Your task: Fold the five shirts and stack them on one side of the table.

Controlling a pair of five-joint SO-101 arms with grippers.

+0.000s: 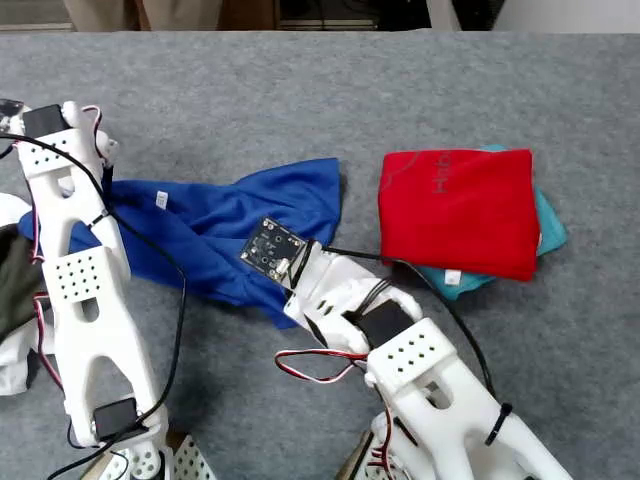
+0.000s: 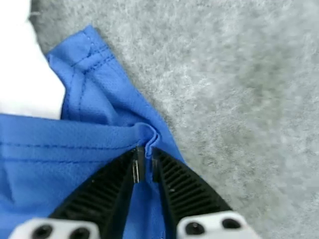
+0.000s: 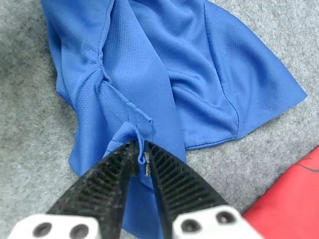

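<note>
Two pincers, both clamped on cloth. Left pincer (image 2: 144,158): black ribbed jaws closed tight on a small pinched-up ridge of hem of the crumpled blue mesh-knit shirt (image 2: 70,149), with stitched seam lines running off to one side of the tips. Just past the tips is bare grey felt-like table covering (image 2: 239,74). Off beyond the shirt's corner there is a white cloth patch (image 2: 20,69), cannot tell what it belongs to

Right pincer (image 3: 141,152): jaws closed on a bunched fold of the same blue shirt (image 3: 149,74). Most of the fabric is spread ahead of the tips in loose folds, one pointed flap sticking out sideways. Beside this pincer, apart from the blue, is a corner of the folded red fabric shirt (image 3: 291,199)

High view: blue shirt (image 1: 215,225) lies rumpled and stretched between the two arms, left arm at one end, right arm at the edge nearest its base. Red shirt (image 1: 458,210) sits on the side of the right pincer away from the left one, near the blue but not touching. It is folded to a neat rectangle and stacked on a folded teal shirt (image 1: 552,228) whose edges stick out beneath. On the left pincer's outer side, at the table edge, are a dark grey-green garment (image 1: 12,285) and a white garment (image 1: 10,375), heaped, unfolded, partly hidden by the arm
</note>
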